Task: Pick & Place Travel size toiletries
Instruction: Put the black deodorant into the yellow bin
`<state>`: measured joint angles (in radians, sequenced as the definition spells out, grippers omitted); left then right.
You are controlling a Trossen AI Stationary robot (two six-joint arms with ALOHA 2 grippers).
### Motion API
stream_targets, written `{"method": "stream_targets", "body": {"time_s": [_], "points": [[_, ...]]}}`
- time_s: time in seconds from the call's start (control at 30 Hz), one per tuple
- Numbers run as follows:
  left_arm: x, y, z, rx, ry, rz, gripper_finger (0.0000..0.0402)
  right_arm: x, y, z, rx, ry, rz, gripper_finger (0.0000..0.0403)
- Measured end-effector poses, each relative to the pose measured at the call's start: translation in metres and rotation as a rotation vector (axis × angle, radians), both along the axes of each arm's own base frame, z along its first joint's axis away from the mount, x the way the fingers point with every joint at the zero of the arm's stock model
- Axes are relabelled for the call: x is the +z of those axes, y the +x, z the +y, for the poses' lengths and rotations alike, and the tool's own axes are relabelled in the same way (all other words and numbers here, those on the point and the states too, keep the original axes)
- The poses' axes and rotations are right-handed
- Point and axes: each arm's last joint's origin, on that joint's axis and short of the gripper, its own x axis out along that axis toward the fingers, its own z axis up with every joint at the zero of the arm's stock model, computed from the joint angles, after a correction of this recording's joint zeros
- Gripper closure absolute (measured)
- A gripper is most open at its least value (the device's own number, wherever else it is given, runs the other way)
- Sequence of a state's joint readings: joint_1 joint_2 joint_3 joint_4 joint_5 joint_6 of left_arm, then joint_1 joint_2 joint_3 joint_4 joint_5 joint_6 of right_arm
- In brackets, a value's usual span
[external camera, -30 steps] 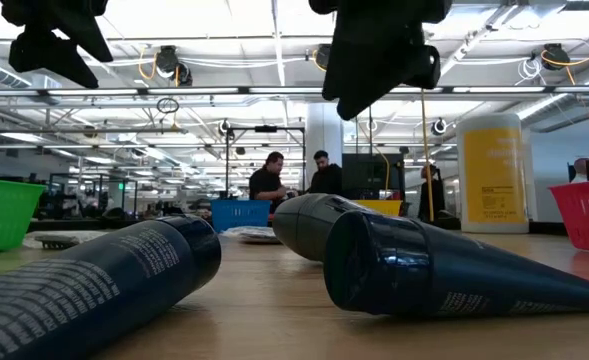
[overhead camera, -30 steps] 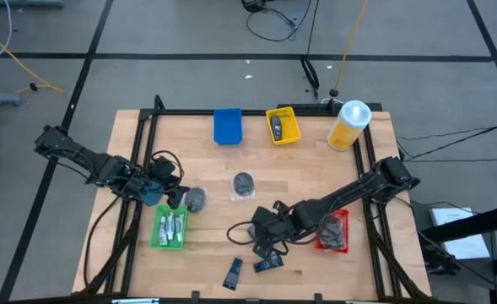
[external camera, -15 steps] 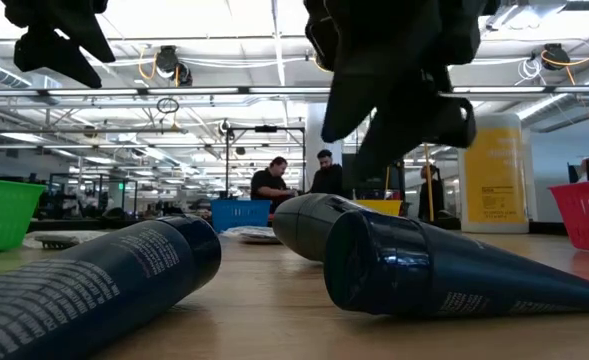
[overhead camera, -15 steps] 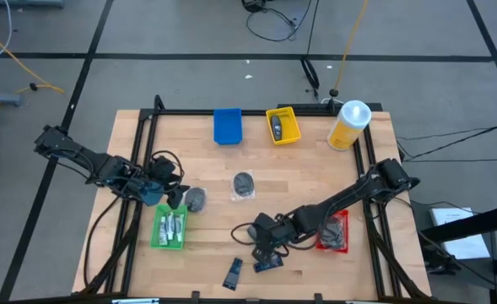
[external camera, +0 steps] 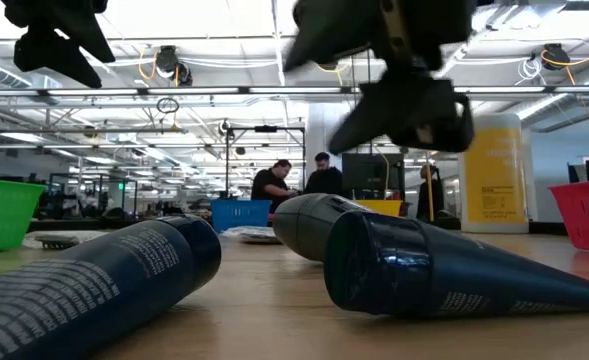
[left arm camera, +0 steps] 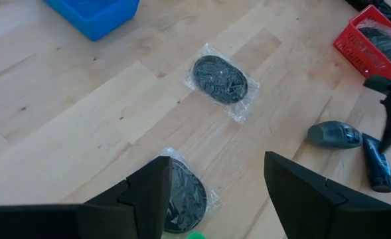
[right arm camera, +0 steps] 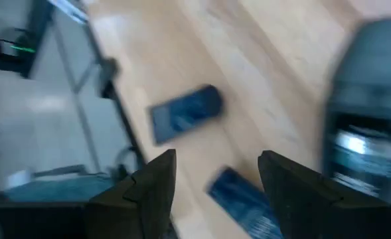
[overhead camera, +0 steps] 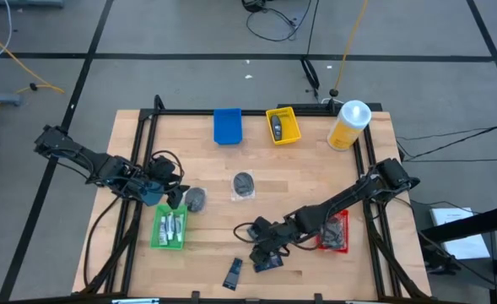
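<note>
Two dark blue-black flat tubes (overhead camera: 233, 273) (overhead camera: 267, 263) lie on their sides near the table's near edge, large in the low view (external camera: 94, 275) (external camera: 444, 270). A black oval piece (external camera: 309, 225) lies beside them. My right gripper (overhead camera: 261, 247) (right arm camera: 216, 154) hovers open just above these, touching nothing. Two wrapped dark grey discs lie flat, one mid-table (overhead camera: 244, 184) (left arm camera: 220, 78), one (overhead camera: 196, 199) (left arm camera: 185, 202) just ahead of my open left gripper (overhead camera: 176, 196) (left arm camera: 216, 159), which waits at the table's left. White tubes lie in the green tray (overhead camera: 170, 228).
A blue tray (overhead camera: 228, 125) and a yellow tray (overhead camera: 283, 125) holding a dark item stand near the far edge, with the big yellow bottle (overhead camera: 349, 124) at the far right. A red tray (overhead camera: 334, 230) holds dark items on the right. People stand far behind the table (external camera: 294, 180).
My right gripper has moved toward the table's near edge and slightly left, coming down toward the dark blue tubes and turning as it went. The tubes, oval piece and discs have stayed where they were.
</note>
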<state>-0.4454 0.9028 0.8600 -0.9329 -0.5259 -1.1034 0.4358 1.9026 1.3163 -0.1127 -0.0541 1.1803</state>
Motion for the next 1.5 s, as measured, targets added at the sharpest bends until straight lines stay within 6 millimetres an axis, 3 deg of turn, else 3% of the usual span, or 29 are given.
{"method": "stream_targets", "body": {"time_s": [0.3, 0.47, 0.7, 1.2, 1.5], "points": [[0.000, 0.000, 0.000, 0.000, 0.000, 0.001, 0.0165, 0.012, 0.013, -0.004, -0.019, 0.020, -0.167, 0.0198], [0.000, 0.000, 0.000, 0.000, 0.001, 0.001, 0.0165, 0.023, 0.000, 0.005, -0.010, -0.001, -0.142, 0.0206], [0.000, 0.000, 0.002, 0.018, 0.013, -0.001, 0.0165, 0.011, -0.014, 0.000, 0.018, -0.162, -0.004, 0.0228], [0.000, 0.004, 0.011, 0.077, 0.019, -0.002, 0.0165, 0.001, -0.021, -0.004, 0.144, -0.331, 0.061, 0.0249], [0.000, 0.004, 0.011, 0.079, 0.017, -0.002, 0.0165, -0.008, -0.023, -0.007, 0.141, -0.333, 0.094, 0.0253]]}}
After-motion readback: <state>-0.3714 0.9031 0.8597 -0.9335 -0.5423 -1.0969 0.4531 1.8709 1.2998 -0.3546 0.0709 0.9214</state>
